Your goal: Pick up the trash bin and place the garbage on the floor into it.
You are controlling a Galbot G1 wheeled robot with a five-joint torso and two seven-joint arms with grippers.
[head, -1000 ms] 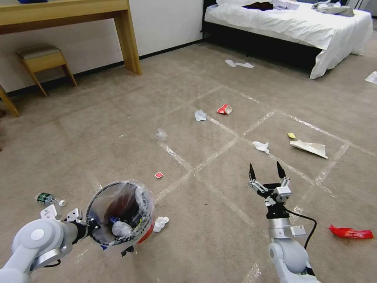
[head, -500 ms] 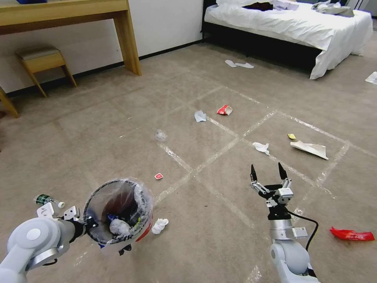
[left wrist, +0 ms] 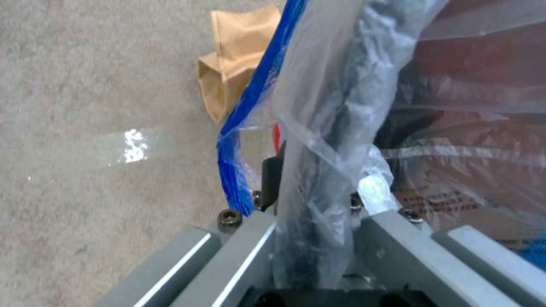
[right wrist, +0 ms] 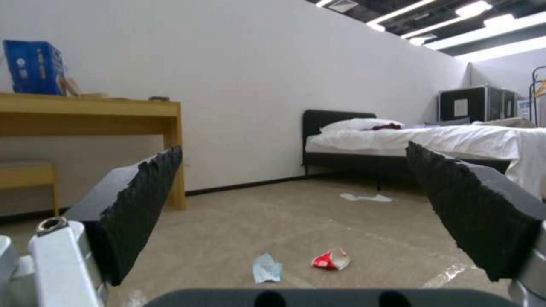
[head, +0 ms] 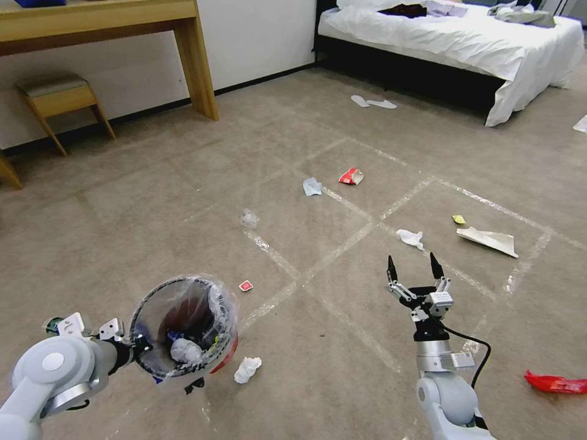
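Observation:
The trash bin (head: 183,327), dark inside with a red lower body and a crinkly clear bag, hangs tilted above the floor (head: 153,201) at the near left. My left gripper (head: 137,353) is shut on its rim (left wrist: 330,128). It holds some litter. My right gripper (head: 413,264) stands open and empty over the carpet at the near right (right wrist: 293,151). Garbage lies scattered: a white tissue (head: 247,370) beside the bin, a small red wrapper (head: 246,285), a crushed red-and-white cup (head: 351,176) (right wrist: 330,259), a bluish tissue (head: 312,186), another white tissue (head: 409,237), and a brown paper bag (left wrist: 233,55).
A wooden desk (head: 195,61) and stool (head: 58,98) stand at the far left wall. A bed (head: 465,43) fills the far right. A folded paper (head: 495,240), a red wrapper (head: 556,384) and a small bottle (head: 52,324) also lie on the carpet.
The whole head view has shifted: the floor litter has slid toward the near edge, so the camera moved. Both arms keep their poses, with the bin still held.

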